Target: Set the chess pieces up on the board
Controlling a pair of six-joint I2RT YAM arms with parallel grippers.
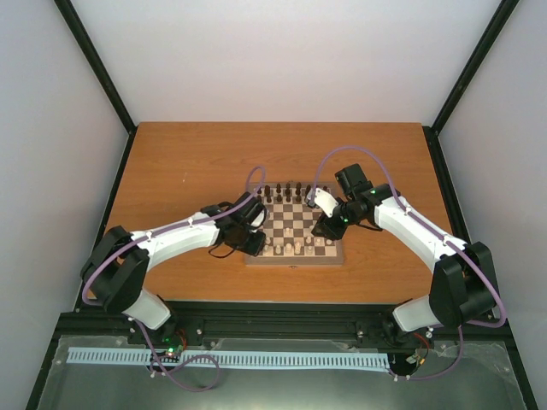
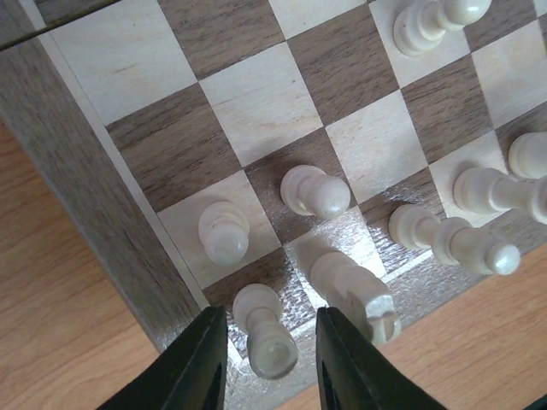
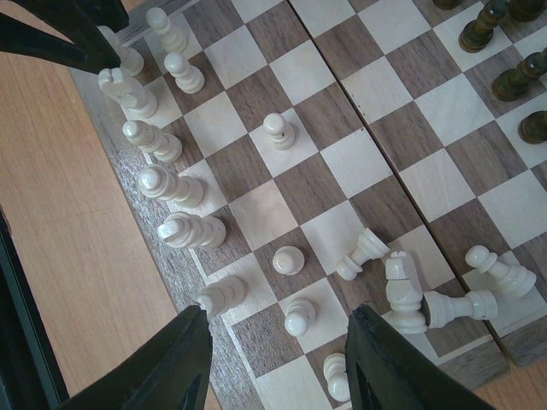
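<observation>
Left wrist view: the left jaws are seen narrowly parted either side of a small cream turned wooden piece (image 2: 265,340) standing upright on a corner square of the small wooden chessboard with dark brown and cream squares (image 2: 94,171). Slim gaps show, so nothing is held. Placing this piece is judged the step in hand. A straight lift clear is called for next, since a taller notched cream piece (image 2: 355,286) stands just beside. The right jaws are held part open and empty above toppled cream pieces (image 3: 402,290) yet to be righted. Dark brown pieces (image 1: 291,188) are lined along the board's far edge, mid-tabletop (image 1: 188,162).
</observation>
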